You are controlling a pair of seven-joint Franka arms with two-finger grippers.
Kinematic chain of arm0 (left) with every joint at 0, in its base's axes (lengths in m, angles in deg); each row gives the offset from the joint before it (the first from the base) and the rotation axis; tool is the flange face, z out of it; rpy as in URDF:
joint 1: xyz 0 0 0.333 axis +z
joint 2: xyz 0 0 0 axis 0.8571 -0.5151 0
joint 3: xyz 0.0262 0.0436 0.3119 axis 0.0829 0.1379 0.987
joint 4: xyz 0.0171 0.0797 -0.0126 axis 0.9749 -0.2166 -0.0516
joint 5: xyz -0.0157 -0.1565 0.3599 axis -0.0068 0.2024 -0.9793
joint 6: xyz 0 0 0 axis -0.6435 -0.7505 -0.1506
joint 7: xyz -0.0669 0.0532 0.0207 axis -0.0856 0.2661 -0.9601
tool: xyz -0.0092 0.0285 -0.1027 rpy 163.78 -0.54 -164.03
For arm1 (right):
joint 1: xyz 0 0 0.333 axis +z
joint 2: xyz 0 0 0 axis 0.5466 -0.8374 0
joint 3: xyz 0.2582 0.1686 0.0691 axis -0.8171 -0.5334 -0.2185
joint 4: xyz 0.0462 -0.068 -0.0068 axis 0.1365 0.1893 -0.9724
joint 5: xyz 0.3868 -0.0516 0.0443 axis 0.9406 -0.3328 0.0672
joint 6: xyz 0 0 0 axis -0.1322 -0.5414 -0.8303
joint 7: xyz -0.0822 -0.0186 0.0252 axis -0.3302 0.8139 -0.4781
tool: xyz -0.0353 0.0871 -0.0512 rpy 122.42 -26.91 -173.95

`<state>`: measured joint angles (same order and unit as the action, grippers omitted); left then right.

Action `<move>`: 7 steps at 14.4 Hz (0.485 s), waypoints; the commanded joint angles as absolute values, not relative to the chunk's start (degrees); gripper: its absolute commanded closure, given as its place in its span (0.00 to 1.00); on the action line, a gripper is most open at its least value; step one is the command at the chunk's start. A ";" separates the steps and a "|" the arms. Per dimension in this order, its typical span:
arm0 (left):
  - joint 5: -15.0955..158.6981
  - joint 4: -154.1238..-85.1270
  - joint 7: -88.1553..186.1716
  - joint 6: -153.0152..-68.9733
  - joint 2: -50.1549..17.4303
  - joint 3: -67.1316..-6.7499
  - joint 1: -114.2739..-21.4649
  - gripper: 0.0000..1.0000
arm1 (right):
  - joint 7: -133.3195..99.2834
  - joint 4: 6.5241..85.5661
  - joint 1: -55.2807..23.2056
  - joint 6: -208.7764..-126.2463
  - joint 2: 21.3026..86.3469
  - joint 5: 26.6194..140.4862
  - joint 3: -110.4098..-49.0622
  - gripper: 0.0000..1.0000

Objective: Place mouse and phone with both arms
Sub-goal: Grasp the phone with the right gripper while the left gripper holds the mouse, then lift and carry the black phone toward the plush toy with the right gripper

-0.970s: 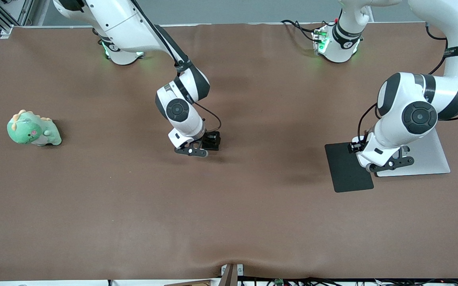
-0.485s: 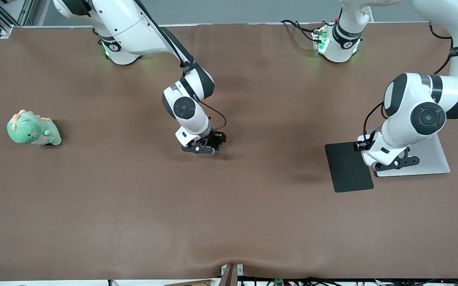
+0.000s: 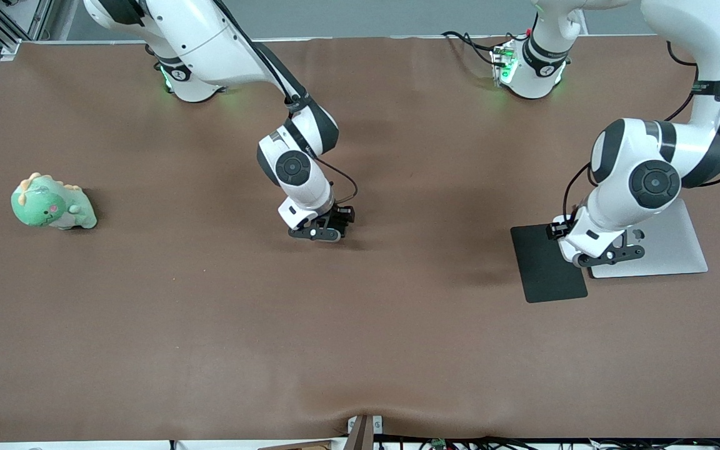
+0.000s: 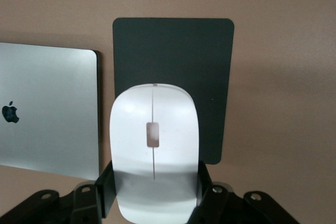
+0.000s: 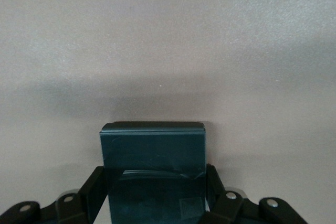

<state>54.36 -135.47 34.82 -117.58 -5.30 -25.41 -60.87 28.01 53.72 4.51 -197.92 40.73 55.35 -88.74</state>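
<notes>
White and glossy, the mouse (image 4: 153,153) sits clamped between the fingers (image 4: 103,188) of the left gripper (image 3: 591,261), which grasps it by its sides up in the air; the wrist view looks down past it onto the black mouse pad (image 4: 173,66) and the silver laptop (image 4: 48,109) just beside the pad. From the front camera this gripper hangs over the seam where the mouse pad (image 3: 546,265) meets the laptop (image 3: 672,247), both lying toward the left arm's end of the bench, near its edge there. The right gripper (image 3: 325,232) is clenched on the phone (image 5: 153,156), a dark slab held between its two black fingers (image 5: 94,184) with its outer end sticking out past them; it is low over the bare brown middle of the bench (image 3: 360,337), and a shadow lies on the cloth under it. Well apart from both, a green plush dinosaur (image 3: 52,203) rests near the edge at the right arm's end of the bench.
</notes>
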 commanded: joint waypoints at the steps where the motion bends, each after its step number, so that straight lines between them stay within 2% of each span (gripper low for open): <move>1: 53.23 -139.09 35.16 -121.08 -3.66 -26.00 -60.31 1.00 | 28.18 53.72 4.04 -196.40 40.81 53.74 -88.79 0.92; 2: 53.23 -139.96 35.16 -122.84 -3.83 -26.00 -60.31 1.00 | 28.18 53.03 3.87 -194.21 41.08 53.74 -88.79 1.00; 7: 53.23 -140.76 35.60 -129.34 -7.25 -25.91 -60.23 1.00 | 29.06 44.85 1.68 -177.60 42.91 53.91 -88.70 1.00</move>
<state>54.36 -139.95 35.08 -125.88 -5.98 -25.45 -60.87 28.08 47.24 3.66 -182.80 41.06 55.15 -88.15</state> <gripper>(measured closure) 0.383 0.211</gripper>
